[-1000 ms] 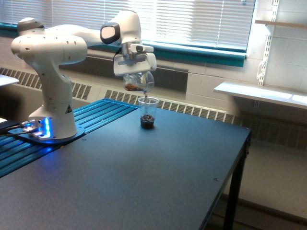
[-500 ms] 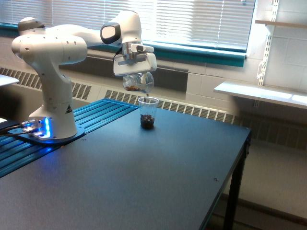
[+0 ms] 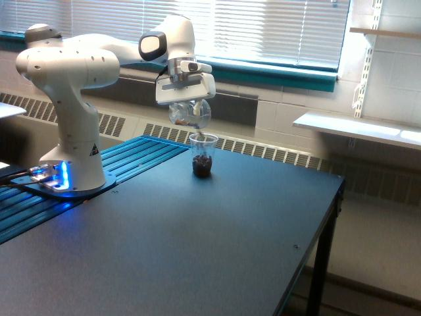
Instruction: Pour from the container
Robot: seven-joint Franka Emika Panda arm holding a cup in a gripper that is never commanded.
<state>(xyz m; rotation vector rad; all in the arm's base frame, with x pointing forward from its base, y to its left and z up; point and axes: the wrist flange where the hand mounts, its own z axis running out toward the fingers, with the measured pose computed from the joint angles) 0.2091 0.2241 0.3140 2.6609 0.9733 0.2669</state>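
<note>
My gripper (image 3: 186, 100) is clenched on the container (image 3: 190, 113) and holds it in the air, just above the cup (image 3: 202, 155). The container is tilted, with its mouth turned down toward the exterior view's right. A few brown bits are visible inside it, and I think a thin stream falls from its lip to the cup, but it is too small to be sure. The cup stands upright on the table (image 3: 217, 243), near the far edge, and it has a dark layer of bits at the bottom.

I judge that the pour is in progress and that most of the bits are already in the cup.

What could go wrong from here? The mouth of the cup is narrow, and the lip of the container is near its rim, not clearly over its middle. If I tilt more and the lip swings sideways, the bits can fall outside and scatter on the table. If I tilt too fast, the remaining bits can come together in one lump and bounce out. The cup is light and has little weight inside, so if I lower the container and touch the rim, the cup can tip over or slide. Also, the container has rounded walls, so it may slip in my fingers when it turns.
</note>
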